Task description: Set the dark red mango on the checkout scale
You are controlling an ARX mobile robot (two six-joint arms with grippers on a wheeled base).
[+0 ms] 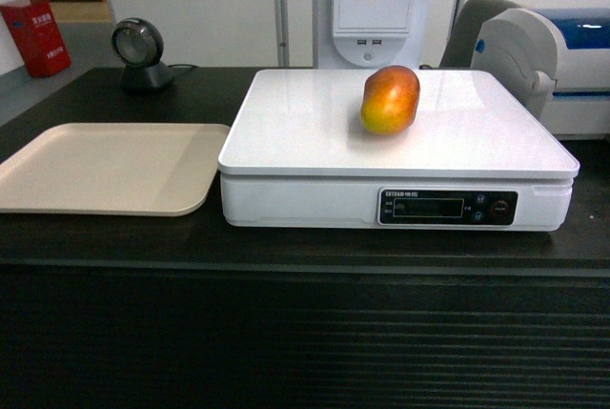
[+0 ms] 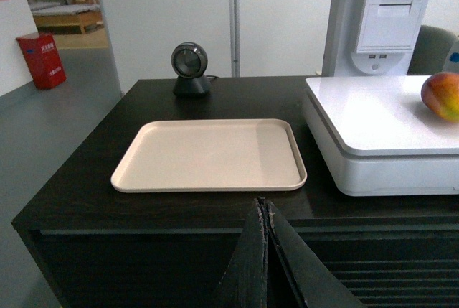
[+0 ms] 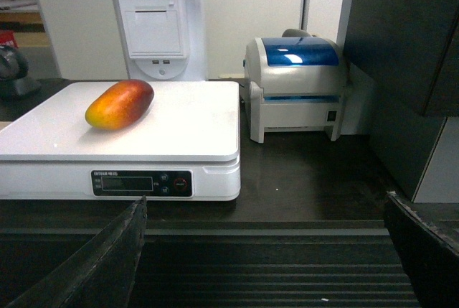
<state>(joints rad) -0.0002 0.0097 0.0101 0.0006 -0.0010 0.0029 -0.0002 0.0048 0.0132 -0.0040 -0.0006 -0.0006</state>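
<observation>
One long dark checkout [image 1: 114,247] counter carries everything here, so biggest first. On it sits the white scale [image 1: 315,123], just right of a beige tray [image 1: 105,166] with nothing on it, and the white-and-blue machine [image 3: 294,85] stands off the scale's other side. The dark red mango [image 1: 390,99] lies on its side on the scale's top plate, nothing touching it. So the job looks pretty much done to me. Both arms sit low in front of the counter: left gripper [image 2: 264,250] is pinched closed and empty, right gripper [image 3: 265,265] is spread wide apart. Nothing left except maybe pulling away.
</observation>
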